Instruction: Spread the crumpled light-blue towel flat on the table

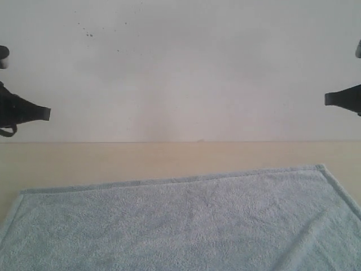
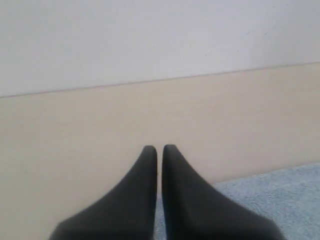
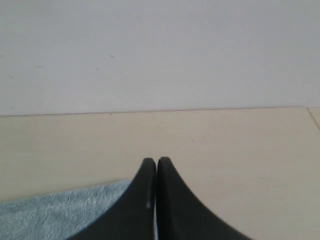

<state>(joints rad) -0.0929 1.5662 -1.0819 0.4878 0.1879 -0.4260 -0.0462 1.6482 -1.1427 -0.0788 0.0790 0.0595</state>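
Pale light-blue fluffy terry towel [image 1: 186, 220] lies flat on the wide, pale beige wood-toned table [image 1: 113, 155].
Exterior view: the towel covers the near part of the table, and the black left gripper [image 1: 47, 114] and black right gripper [image 1: 327, 99] hang at either side, off the cloth. Left wrist view: the claw is clenched on nothing over the towel's edge. Right wrist view: the claw is clenched and empty, with a towel corner beside it.
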